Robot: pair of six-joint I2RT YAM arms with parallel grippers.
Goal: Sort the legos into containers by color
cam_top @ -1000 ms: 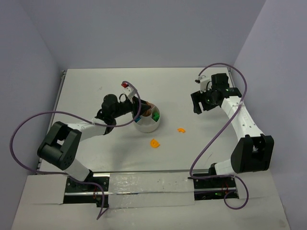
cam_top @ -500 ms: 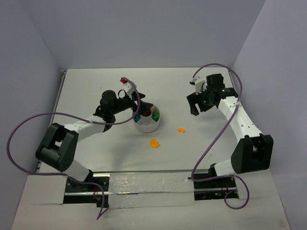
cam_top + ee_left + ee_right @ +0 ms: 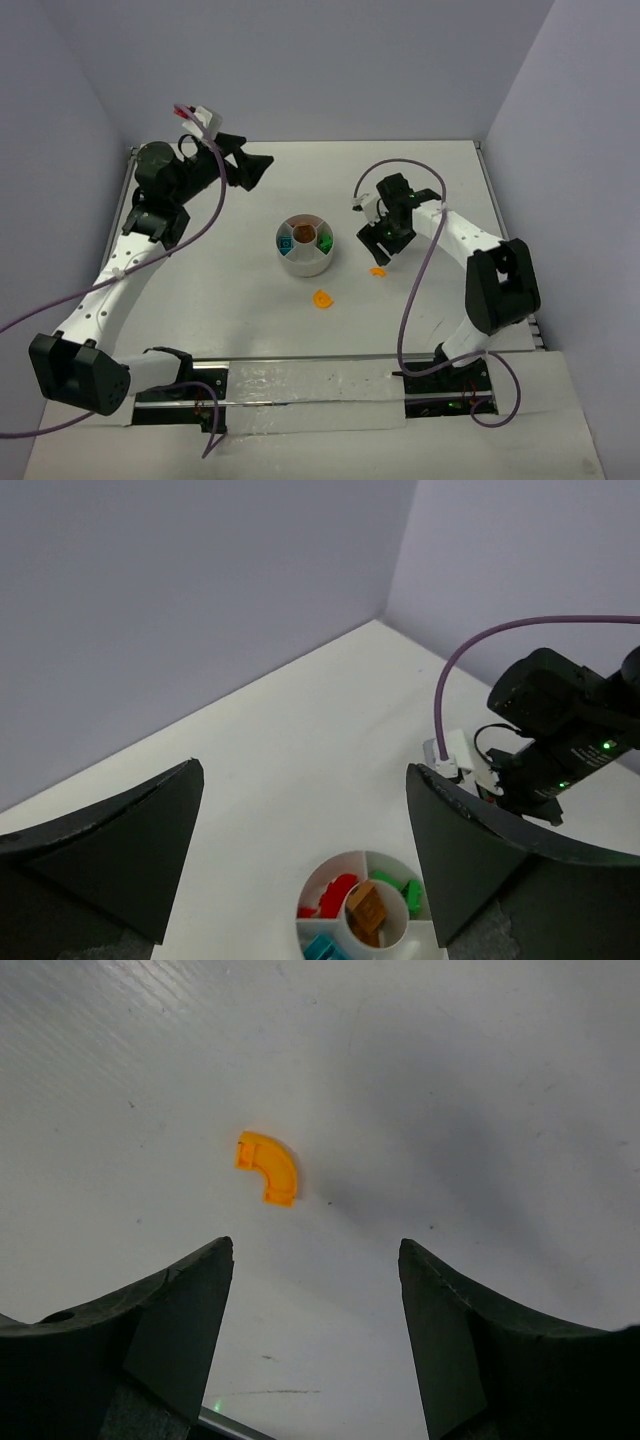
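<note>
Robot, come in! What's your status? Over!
Left claw open, empty, high up. Right claw open over an orange lego. Second orange lego loose near the dish. Nothing blocking.

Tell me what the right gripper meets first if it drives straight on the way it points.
Most likely the curved orange lego, lying ahead of the open right gripper, slightly left of centre; otherwise the table beside it. Depth is unclear.

Divided white dish (image 3: 305, 266) holding sorted legos.
Outside, curved orange lego A (image 3: 378, 271) lies at its 4 o'clock, orange lego B (image 3: 323, 299) near 6 o'clock.
</note>
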